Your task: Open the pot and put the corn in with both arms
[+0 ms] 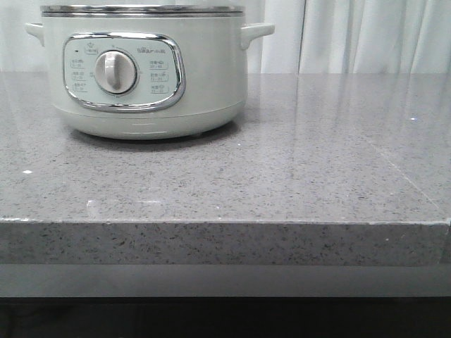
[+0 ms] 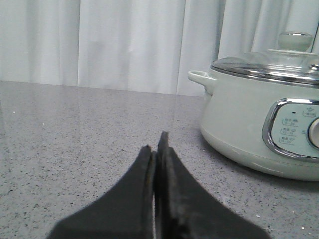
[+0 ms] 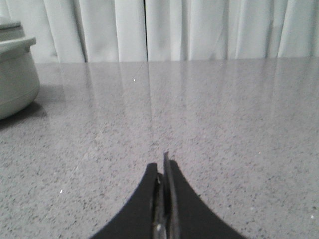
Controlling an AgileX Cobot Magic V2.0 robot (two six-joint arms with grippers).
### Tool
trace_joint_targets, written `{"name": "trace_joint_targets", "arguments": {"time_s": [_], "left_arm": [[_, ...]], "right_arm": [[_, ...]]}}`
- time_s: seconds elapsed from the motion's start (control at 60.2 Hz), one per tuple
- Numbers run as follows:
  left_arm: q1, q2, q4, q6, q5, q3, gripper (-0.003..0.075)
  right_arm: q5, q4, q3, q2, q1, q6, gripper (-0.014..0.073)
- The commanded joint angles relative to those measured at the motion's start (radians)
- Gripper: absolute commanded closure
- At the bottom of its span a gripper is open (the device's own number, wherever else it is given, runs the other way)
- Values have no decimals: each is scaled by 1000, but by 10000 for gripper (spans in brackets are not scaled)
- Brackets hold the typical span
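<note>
The pale-green pot (image 1: pixel 144 70) stands at the back left of the grey stone table, its dial panel facing me. In the left wrist view the pot (image 2: pixel 259 119) carries a glass lid (image 2: pixel 269 67) with a round knob (image 2: pixel 296 41). My left gripper (image 2: pixel 155 147) is shut and holds nothing, low over the table, well short of the pot and off to its side. My right gripper (image 3: pixel 162 167) is also shut and holds nothing, over bare table with the pot (image 3: pixel 15 74) far off at the view's edge. The corn is out of view. Neither gripper shows in the front view.
The speckled grey table (image 1: pixel 282 176) ends in a thick front edge (image 1: pixel 225 243). White curtains (image 1: pixel 366 35) hang close behind the table.
</note>
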Motion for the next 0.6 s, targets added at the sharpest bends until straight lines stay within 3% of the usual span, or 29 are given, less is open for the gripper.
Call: {"name": "trace_joint_targets", "arguments": {"time_s": [0.0,0.581], "left_arm": [[0,-19,-7,-1,-86,4,741],[0,-19,-7,-1,-86,4,741]], "right_arm": [[-106,-105,1,-24,-7,122,662],[-195,-105,1,-23,-7,129,662]]}}
